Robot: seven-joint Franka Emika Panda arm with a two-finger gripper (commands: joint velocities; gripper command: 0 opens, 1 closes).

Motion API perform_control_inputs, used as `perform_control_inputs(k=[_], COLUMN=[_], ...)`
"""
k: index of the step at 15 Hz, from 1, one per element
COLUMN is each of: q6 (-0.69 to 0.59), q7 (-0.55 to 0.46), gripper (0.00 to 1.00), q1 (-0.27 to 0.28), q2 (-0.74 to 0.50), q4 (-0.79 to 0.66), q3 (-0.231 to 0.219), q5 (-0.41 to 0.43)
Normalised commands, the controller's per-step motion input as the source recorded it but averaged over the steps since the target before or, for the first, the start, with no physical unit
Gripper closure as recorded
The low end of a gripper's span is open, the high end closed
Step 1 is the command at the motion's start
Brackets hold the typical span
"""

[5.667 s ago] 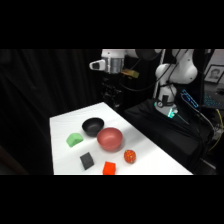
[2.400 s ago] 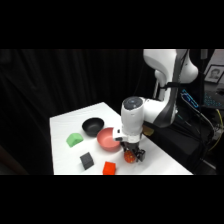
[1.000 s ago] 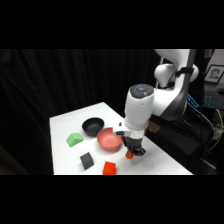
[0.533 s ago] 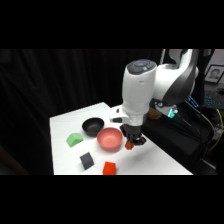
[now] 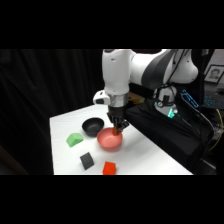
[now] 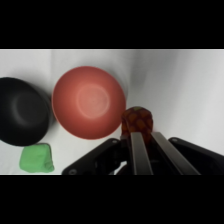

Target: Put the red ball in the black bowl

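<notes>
Above the red bowl's (image 5: pixel 110 139) right rim, we saw the end effector (image 6: pixel 141 131) clamping the red ball (image 6: pixel 136 120) (black bowl (image 6: pixel 21 111) lay left).

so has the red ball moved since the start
Yes. The red ball, held in the gripper, is lifted off the table to the red bowl's rim.

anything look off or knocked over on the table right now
Nothing stands out. The red bowl and black bowl sit upright side by side, with the green block lying near them. The gripper holds the red ball off the table beside the red bowl's rim.
</notes>
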Motion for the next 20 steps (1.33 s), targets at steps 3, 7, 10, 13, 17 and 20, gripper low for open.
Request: perform_control_inputs(k=[3,7,10,13,17,20], q6=[-0.05,0.03,0.07,0.13,0.2,0.18], q7=[-0.33,-0.3,-0.26,-0.22,-0.09,-0.01], gripper=[0.98,0.98,0.98,0.98,0.98,0.98], q1=[-0.233,-0.204,-0.168,-0.135,-0.089,-0.052], q2=[-0.1,-0.03,0.07,0.13,0.21,0.26], q4=[0.06,0.1,0.16,0.19,0.22,0.24], q3=[-0.075,-0.094,-0.09,-0.074,-0.063,-0.037], q5=[0.067,0.094,0.134,0.16,0.117,0.119])
